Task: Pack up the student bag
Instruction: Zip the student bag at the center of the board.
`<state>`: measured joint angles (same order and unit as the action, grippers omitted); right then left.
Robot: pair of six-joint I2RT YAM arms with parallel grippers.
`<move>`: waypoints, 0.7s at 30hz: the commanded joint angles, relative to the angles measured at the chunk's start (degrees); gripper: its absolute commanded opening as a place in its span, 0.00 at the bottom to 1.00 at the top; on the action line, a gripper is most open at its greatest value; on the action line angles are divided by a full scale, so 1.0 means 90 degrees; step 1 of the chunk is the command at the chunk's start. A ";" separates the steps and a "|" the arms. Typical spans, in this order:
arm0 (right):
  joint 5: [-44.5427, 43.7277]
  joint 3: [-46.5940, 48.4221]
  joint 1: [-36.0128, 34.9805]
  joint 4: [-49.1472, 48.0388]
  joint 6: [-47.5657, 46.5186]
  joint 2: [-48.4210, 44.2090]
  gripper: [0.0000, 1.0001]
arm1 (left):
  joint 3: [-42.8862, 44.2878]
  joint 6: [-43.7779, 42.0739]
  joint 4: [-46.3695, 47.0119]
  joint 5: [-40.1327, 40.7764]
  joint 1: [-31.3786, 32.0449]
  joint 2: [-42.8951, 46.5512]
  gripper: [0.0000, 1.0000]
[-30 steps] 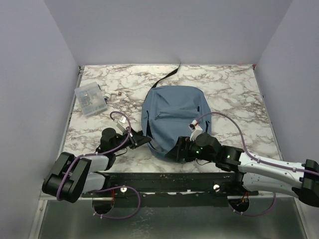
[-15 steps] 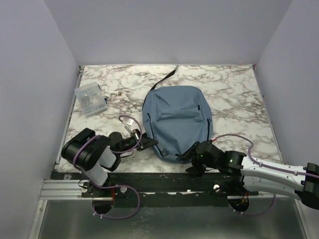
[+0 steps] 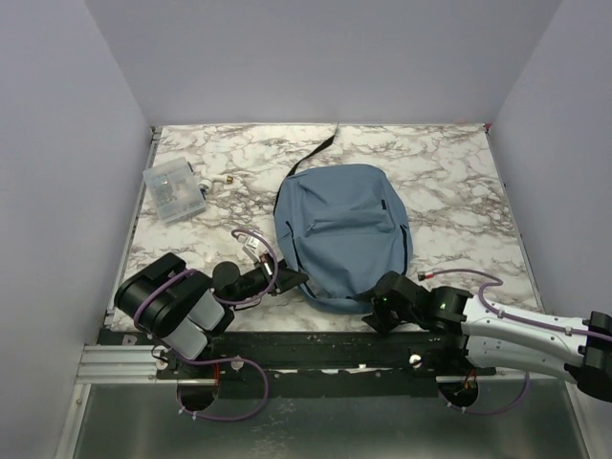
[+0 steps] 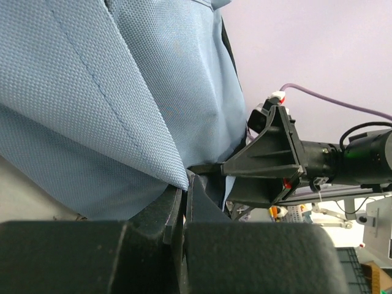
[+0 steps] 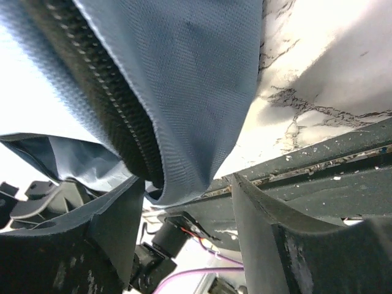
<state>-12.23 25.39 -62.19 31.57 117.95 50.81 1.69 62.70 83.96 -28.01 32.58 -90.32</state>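
Observation:
The student bag, dusty-blue with black zippers, lies flat in the middle of the marble table. My left gripper is at the bag's near-left edge. In the left wrist view it is shut on a corner of the blue fabric. My right gripper is at the bag's near edge, low by the table front. In the right wrist view it is open. The bag's fabric edge and its black zipper hang between the jaws, nearer the left finger.
A clear plastic box stands at the back left, with small white items beside it. The bag's black strap trails toward the back wall. The table's dark front rail runs just under my right gripper.
My right gripper has pulled back from on top of the bag to its near edge. My left gripper has moved slightly right. The bag is in about the same place.

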 commanded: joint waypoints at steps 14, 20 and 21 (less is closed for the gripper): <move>0.0178 0.0815 0.0874 0.0451 0.0324 0.0739 0.66 | 0.0139 -0.1480 -0.2238 0.0868 0.0391 0.2108 0.00; 0.0376 0.1087 0.0885 0.0964 0.0351 0.0799 0.58 | 0.0298 -0.2055 -0.2999 0.1253 0.0743 0.2472 0.00; 0.0436 0.1102 0.0883 0.1009 0.0388 0.0776 0.57 | 0.0309 -0.2101 -0.3066 0.1320 0.0764 0.2485 0.00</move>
<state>-9.54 33.10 -54.63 36.86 119.00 57.76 2.94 49.65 61.34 -19.22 37.32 -69.93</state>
